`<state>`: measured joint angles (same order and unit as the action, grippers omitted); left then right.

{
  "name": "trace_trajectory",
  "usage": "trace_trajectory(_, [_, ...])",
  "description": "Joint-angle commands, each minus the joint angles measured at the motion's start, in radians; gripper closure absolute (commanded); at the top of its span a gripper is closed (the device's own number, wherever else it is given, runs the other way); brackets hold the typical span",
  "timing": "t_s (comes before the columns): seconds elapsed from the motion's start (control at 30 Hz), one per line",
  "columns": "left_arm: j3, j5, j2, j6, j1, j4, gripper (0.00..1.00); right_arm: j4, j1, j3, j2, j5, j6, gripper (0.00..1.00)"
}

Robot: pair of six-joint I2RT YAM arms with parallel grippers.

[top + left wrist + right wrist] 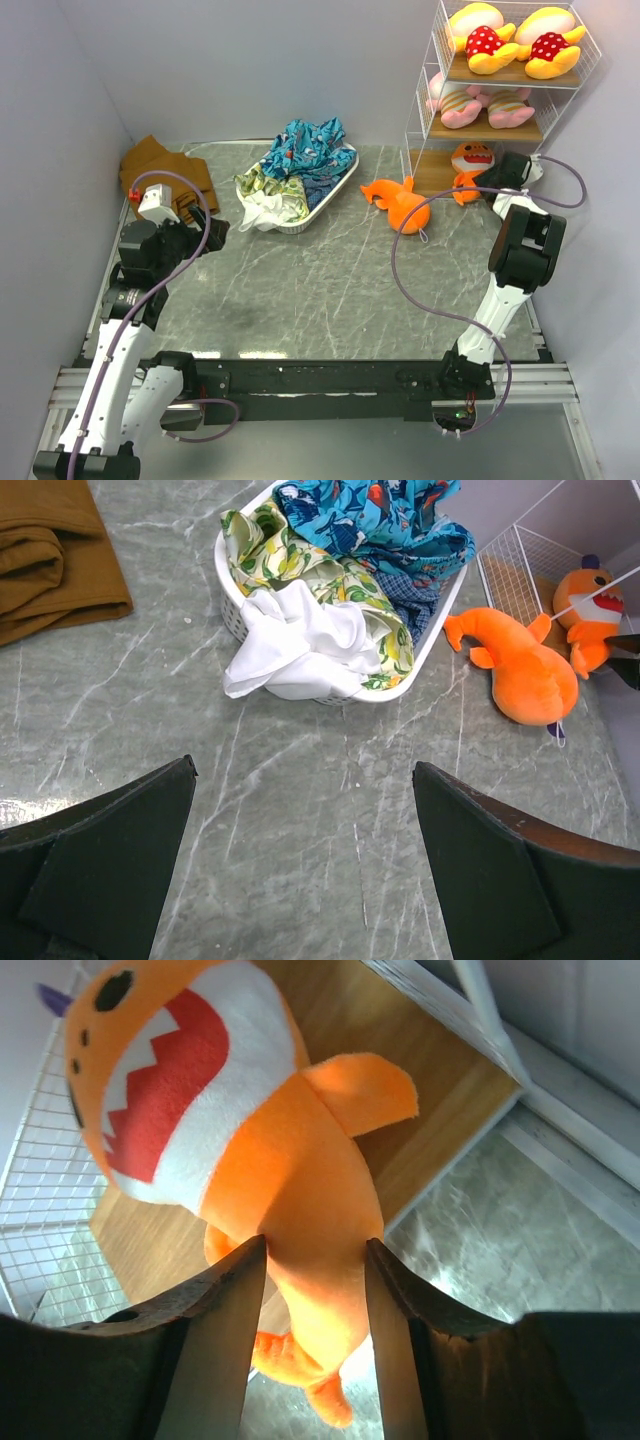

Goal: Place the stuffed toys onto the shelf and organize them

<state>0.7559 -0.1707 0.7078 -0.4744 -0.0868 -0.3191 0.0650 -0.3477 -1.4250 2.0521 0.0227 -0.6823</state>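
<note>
The white wire shelf (428, 80) stands at the back right. Two yellow toys (487, 42) lie on its top board and two pink toys (480, 104) on the middle board. One orange shark (472, 163) is at the bottom board's front edge. My right gripper (315, 1250) is partly open round that orange shark's body. The other orange shark (400, 203) lies on the table left of the shelf, also in the left wrist view (520, 665). My left gripper (305, 780) is open and empty above the table at the left.
A white oval tray (335, 190) holding blue-patterned and white cloths sits at the back middle. A brown folded cloth (165, 170) lies at the back left. Grey walls close in left, back and right.
</note>
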Motion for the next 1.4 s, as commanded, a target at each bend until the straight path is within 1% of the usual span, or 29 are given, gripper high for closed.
trace_trajectory(0.0, [-0.003, -0.009, -0.021, 0.008, -0.005, 0.026, 0.03, -0.051, -0.008, -0.038, -0.035, 0.048, -0.063, 0.45])
trace_trajectory(0.07, [-0.003, -0.006, -0.024, 0.008, -0.005, 0.028, 0.03, -0.08, -0.005, -0.029, -0.044, 0.059, -0.098, 0.41])
trace_trajectory(0.17, [-0.003, -0.004, -0.027, 0.01, -0.005, 0.028, 0.03, -0.071, -0.004, 0.021, -0.073, 0.056, -0.141, 0.37])
trace_trajectory(0.27, [-0.003, -0.007, -0.028, 0.01, -0.005, 0.028, 0.03, -0.068, -0.002, 0.067, -0.093, 0.049, -0.163, 0.36])
trace_trajectory(0.4, [-0.003, -0.009, -0.027, 0.011, -0.005, 0.029, 0.03, -0.067, 0.009, 0.093, -0.096, 0.037, -0.169, 0.37])
trace_trajectory(0.43, [-0.003, -0.009, -0.027, 0.01, -0.005, 0.031, 0.03, -0.033, 0.013, 0.098, -0.095, 0.037, -0.172, 0.37])
trace_trajectory(0.53, [0.0, -0.007, -0.025, 0.011, -0.005, 0.032, 0.03, -0.008, 0.015, 0.116, -0.09, 0.045, -0.172, 0.4])
trace_trajectory(0.63, [-0.001, -0.009, -0.024, 0.013, -0.005, 0.032, 0.03, -0.011, 0.013, 0.095, -0.073, 0.068, -0.149, 0.51])
trace_trajectory(0.67, [-0.001, -0.01, -0.021, 0.011, -0.005, 0.034, 0.03, -0.007, 0.013, 0.083, -0.072, 0.075, -0.126, 0.61])
trace_trajectory(0.73, [0.0, -0.013, -0.016, 0.011, -0.005, 0.034, 0.03, -0.001, 0.012, 0.069, -0.069, 0.089, -0.109, 0.69])
trace_trajectory(0.77, [0.0, -0.015, -0.011, 0.013, -0.005, 0.035, 0.03, 0.004, 0.012, 0.066, -0.067, 0.092, -0.094, 0.75])
trace_trajectory(0.83, [0.002, -0.018, -0.007, 0.013, -0.005, 0.037, 0.03, 0.001, 0.01, 0.049, -0.064, 0.094, -0.085, 0.77])
trace_trajectory(1.2, [-0.001, -0.016, -0.004, 0.013, -0.005, 0.037, 0.03, -0.027, 0.004, -0.023, -0.018, 0.109, -0.063, 0.81])
trace_trajectory(1.37, [0.002, -0.018, 0.005, 0.01, -0.005, 0.038, 0.03, -0.057, 0.001, -0.051, -0.007, 0.132, -0.056, 0.68])
